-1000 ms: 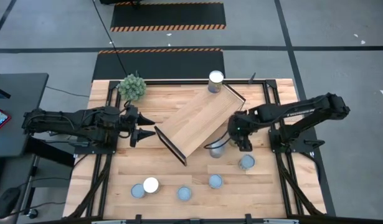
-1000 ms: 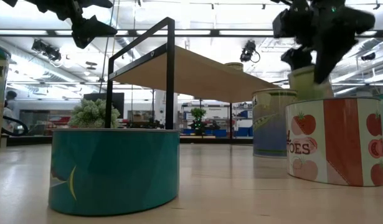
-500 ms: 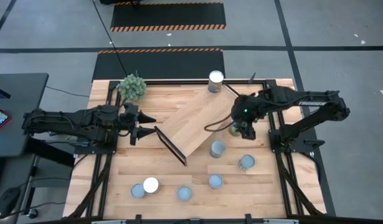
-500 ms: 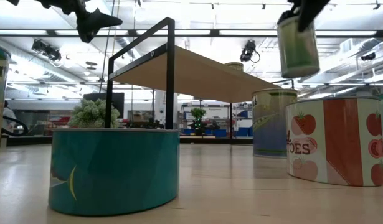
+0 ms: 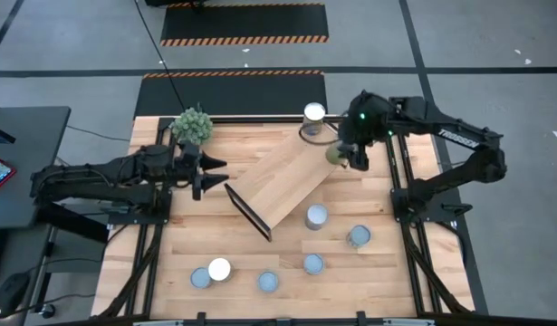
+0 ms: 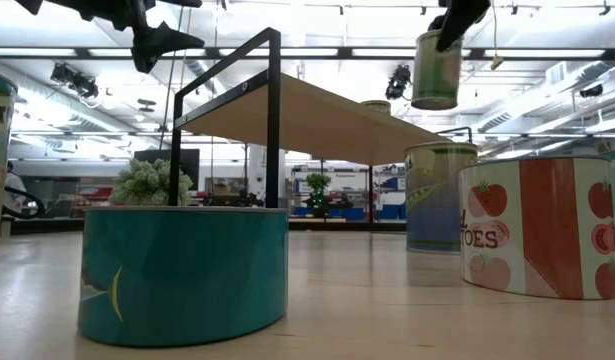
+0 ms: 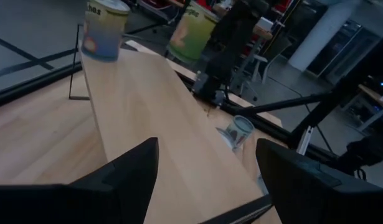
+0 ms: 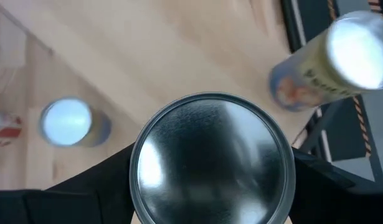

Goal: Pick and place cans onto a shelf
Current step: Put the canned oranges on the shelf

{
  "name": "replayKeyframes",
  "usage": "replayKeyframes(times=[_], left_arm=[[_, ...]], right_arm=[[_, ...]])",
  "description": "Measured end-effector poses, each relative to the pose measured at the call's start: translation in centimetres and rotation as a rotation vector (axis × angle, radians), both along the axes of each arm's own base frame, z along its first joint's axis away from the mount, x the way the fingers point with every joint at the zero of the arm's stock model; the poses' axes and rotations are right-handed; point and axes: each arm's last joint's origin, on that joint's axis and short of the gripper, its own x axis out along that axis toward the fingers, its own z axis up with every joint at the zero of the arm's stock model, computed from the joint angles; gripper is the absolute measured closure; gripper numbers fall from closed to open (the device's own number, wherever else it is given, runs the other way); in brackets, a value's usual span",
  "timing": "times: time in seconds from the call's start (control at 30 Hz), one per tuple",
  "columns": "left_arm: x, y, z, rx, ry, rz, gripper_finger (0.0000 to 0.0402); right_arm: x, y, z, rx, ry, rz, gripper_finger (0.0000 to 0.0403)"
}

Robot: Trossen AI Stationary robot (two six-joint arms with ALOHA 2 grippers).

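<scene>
Wooden tabletop (image 5: 160, 263) carried angled shelf (image 5: 283, 177) at centre, plant (image 5: 192, 125) at far-left corner. Right gripper (image 5: 343, 154) clamped on green-labelled can (image 6: 436, 69), lifted clear above shelf's far end; silvery lid (image 8: 211, 158) filled right wrist view. Just beyond it, white-topped can (image 5: 313, 113) upright on shelf's far corner. Below and nearer: can (image 5: 316, 216) beside shelf edge, another (image 5: 358, 236) close by. Left gripper (image 5: 215, 169) hovered with fingers (image 7: 132, 177) spread wide, empty, pointing at shelf's near-left end frame. Remaining cans (image 5: 210, 273) along front edge, well apart from both grippers.
</scene>
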Motion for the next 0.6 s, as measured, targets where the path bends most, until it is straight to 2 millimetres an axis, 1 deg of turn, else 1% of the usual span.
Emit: replayKeyframes(times=[0.1, 0.3, 0.6], left_arm=[[0.0, 0.1, 0.1, 0.001, -0.011, 0.009, 0.0127], [0.0, 0.3, 0.1, 0.002, -0.011, 0.019, 0.0127], [0.0, 0.3, 0.1, 0.000, -0.012, 0.019, 0.0127]], right_arm=[[0.3, -1.6, -0.6, 0.010, 0.018, 0.011, 0.0083], [1.6, -4.4, -2.2, -0.013, 0.070, 0.052, 0.0083], [0.9, -7.2, -2.5, -0.003, 0.042, 0.040, 0.0083]])
